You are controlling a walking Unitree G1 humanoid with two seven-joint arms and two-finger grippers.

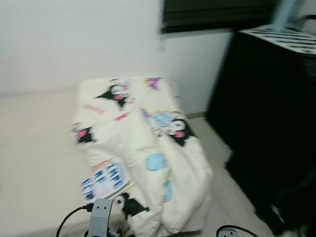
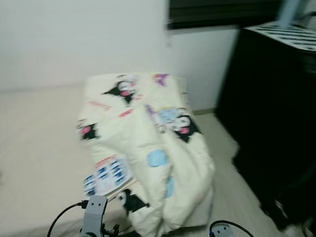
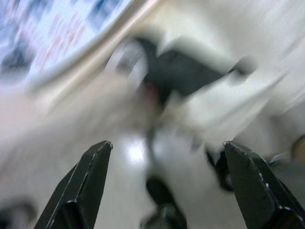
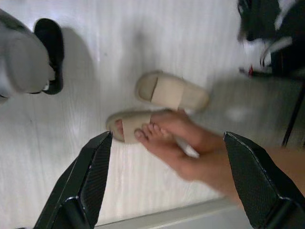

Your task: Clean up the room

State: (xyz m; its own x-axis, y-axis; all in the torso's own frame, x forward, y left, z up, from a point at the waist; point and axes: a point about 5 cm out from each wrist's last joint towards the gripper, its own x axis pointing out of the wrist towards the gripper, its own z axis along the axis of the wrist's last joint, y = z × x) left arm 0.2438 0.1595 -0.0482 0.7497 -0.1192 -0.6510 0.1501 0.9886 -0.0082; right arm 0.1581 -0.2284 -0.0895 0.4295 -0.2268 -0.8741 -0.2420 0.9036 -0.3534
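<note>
A beige-sheeted bed (image 1: 28, 155) sits at left; on it lies a crumpled cream cartoon-printed quilt (image 1: 149, 150), draping the bed's end. The left pincer (image 3: 164, 186), fingers spread, hovers close over it. The right pincer (image 4: 167, 186), released, hangs above pale floor (image 4: 95, 71), beige slippers (image 4: 171, 93) and a person's bare foot (image 4: 186, 143). A black cabinet (image 1: 272, 103) stands right.

The comforter (image 1: 149, 150) is cream-yellow, printed with black-and-pink cartoon figures and pale blue patches; the booklet on it has small blue squares; the bed (image 1: 33, 155) beneath is plain beige; the wall (image 1: 65, 38) is white; the cabinet (image 1: 273, 108) is black, its top white with black marks; the floor (image 4: 95, 181) is pale wood grain; two slippers (image 4: 171, 93) are beige; the left gripper (image 3: 164, 191) and right gripper (image 4: 164, 191) have black fingers.
</note>
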